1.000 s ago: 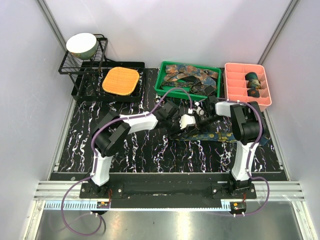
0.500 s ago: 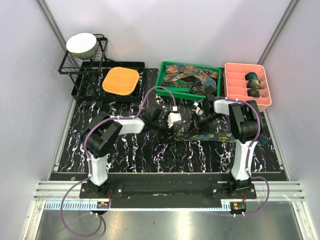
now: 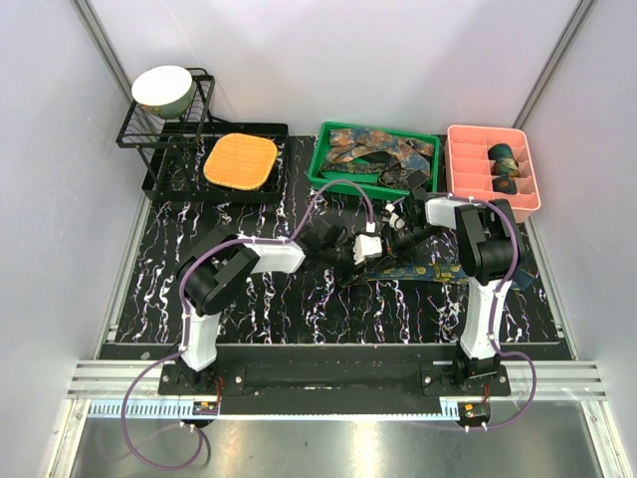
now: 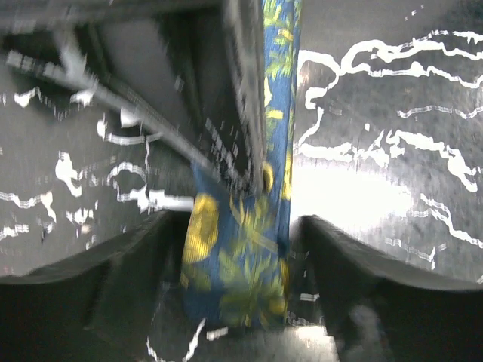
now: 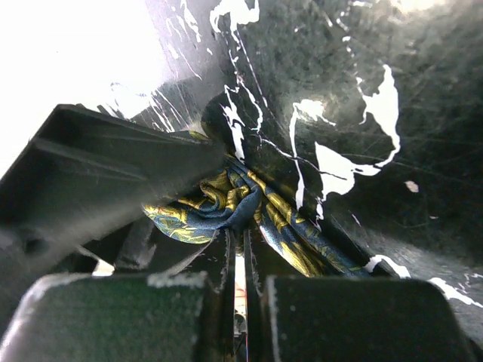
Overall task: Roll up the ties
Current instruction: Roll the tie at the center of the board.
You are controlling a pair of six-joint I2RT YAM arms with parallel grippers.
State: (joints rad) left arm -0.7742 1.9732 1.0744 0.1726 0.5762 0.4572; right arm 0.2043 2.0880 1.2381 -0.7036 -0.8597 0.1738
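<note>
**Left gripper back astride the tie, jaws apart; right gripper clamped on the bunched end.**

Top view: the left gripper [image 3: 370, 249], which had drawn back to the left half a second ago, has returned beside the right gripper [image 3: 398, 227], over the tie [image 3: 423, 271] lying stretched out on the marbled mat [image 3: 249, 299]. Left wrist view: its fingers [image 4: 113, 279] stand apart on either side of the blue-and-yellow strip, not closed on it. Right wrist view: the right jaws are pressed together on a crumpled fold of the tie. This reads as a release and re-grip. The roll appears barely begun, and the left jaws would need to close near the fold to turn it.
</note>
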